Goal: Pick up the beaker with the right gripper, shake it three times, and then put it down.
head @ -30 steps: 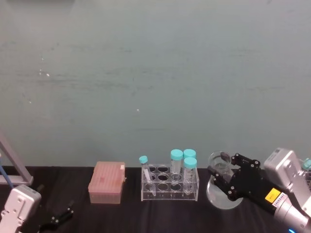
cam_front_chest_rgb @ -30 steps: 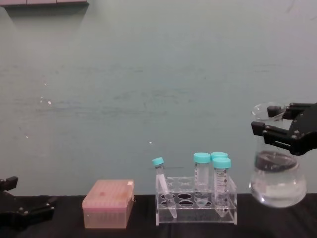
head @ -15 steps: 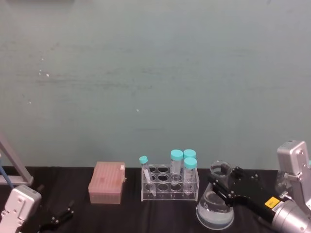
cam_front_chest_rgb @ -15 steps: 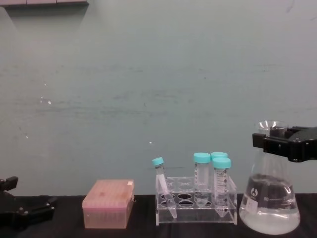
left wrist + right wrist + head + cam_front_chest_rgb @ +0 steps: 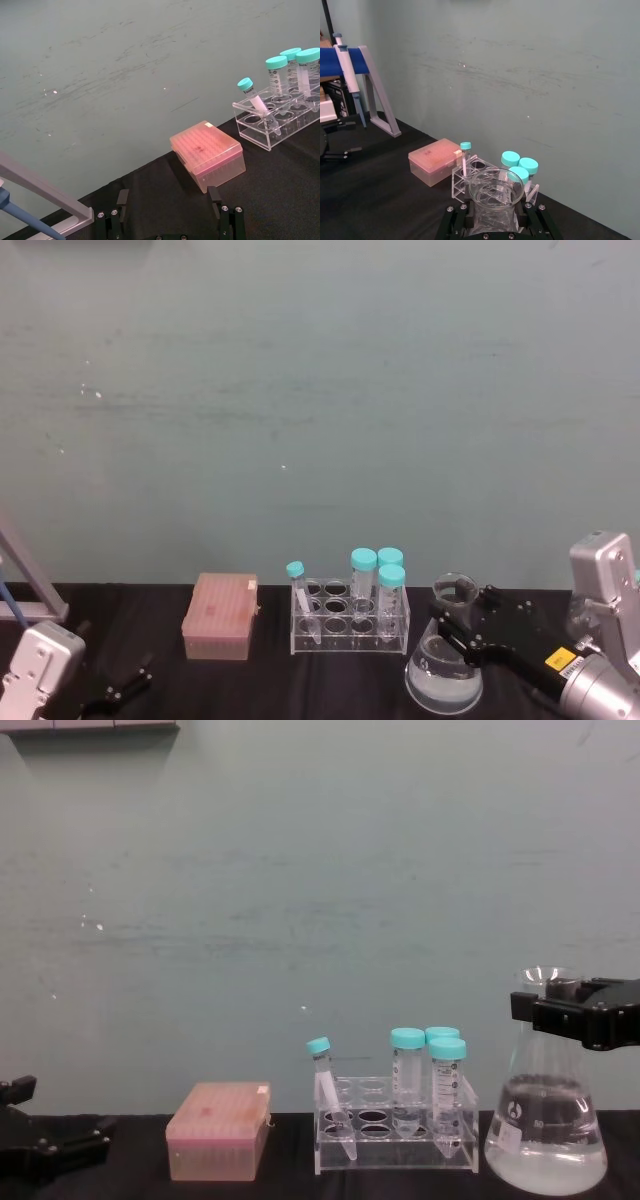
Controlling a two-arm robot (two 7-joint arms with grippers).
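beaker (image 5: 545, 1150) upright, base apparently resting on desk (image 5: 290, 1185) just right of tube rack (image 5: 395, 1140). right gripper (image 5: 548, 1010) jaws clamped on its neck. shakes not judgeable; release left to do. left gripper (image 5: 168, 196) parked low left, jaws apart, holding nothing.

The tube rack (image 5: 372, 1148) stands just beside the beaker (image 5: 545, 1140), hemming its left side.

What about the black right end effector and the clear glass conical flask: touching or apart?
Touching. The right wrist view shows the black right end effector pressed against both sides of the neck of the clear glass conical flask.
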